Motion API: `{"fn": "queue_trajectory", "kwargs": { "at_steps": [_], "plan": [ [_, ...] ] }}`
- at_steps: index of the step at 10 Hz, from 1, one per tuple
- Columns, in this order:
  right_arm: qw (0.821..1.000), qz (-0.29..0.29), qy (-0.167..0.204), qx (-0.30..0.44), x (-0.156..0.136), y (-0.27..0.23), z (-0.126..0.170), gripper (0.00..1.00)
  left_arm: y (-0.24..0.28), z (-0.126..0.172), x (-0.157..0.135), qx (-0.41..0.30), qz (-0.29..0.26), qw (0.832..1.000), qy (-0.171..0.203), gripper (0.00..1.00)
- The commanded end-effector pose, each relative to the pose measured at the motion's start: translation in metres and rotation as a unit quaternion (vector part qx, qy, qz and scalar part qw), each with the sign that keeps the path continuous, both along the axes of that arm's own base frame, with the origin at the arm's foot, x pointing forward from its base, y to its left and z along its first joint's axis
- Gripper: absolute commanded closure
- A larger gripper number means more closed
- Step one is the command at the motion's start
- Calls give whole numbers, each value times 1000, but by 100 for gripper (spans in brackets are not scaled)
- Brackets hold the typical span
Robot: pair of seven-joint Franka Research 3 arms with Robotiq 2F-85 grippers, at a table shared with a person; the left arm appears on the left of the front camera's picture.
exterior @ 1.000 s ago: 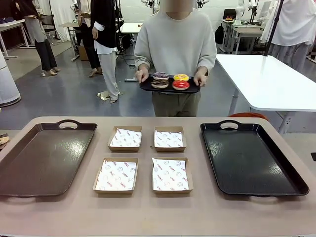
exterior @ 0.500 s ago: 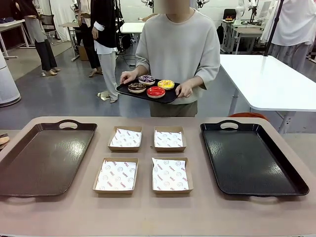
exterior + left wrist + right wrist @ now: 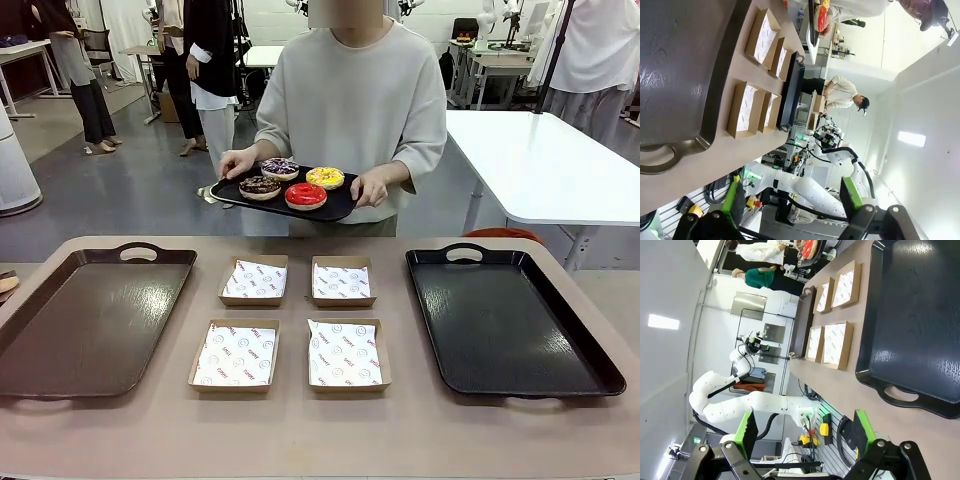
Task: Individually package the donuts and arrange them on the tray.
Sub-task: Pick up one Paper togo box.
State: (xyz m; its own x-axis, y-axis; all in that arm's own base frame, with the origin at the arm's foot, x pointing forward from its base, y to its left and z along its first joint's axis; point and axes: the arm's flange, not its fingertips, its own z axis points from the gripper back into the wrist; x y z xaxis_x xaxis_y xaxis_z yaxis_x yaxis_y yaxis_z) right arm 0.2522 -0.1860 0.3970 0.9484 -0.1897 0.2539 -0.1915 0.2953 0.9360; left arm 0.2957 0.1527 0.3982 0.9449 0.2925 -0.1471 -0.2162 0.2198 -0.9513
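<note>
At the table's far side a person holds a small black serving tray (image 3: pixel 341 206) in both hands, above the table's far edge. Four donuts lie on it: glossy red (image 3: pixel 306 195), yellow (image 3: pixel 325 177), dark chocolate (image 3: pixel 260 186) and one with pale sprinkles (image 3: pixel 279 167). The donuts also peek in at the top of the left wrist view (image 3: pixel 822 12) and the right wrist view (image 3: pixel 810 246). My left gripper (image 3: pixel 792 197) stands open and holds nothing, off the table's near side. My right gripper (image 3: pixel 806 430) is likewise open, with nothing between its green pads.
Several paper-lined cardboard boxes (image 3: pixel 236 355) sit in two rows at the table's middle. A large brown tray (image 3: pixel 90 320) lies on the left, a large black tray (image 3: pixel 510 320) on the right. A white table (image 3: pixel 540 160) stands behind.
The person has stepped closer and brought the small tray of donuts lower and to picture left. Neither gripper has changed.
</note>
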Motion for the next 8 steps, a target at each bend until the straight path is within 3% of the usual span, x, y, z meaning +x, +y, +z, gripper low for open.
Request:
{"fn": "queue_trajectory", "kwargs": {
  "at_steps": [1, 8],
  "plan": [
    [1000, 1, -1, 3, -1, 0, 0, 0, -2, 2, 0, -9, 3, 1000, 6, 0],
    [1000, 1, -1, 3, -1, 0, 0, 0, -2, 2, 0, -9, 3, 1000, 6, 0]
  ]
}}
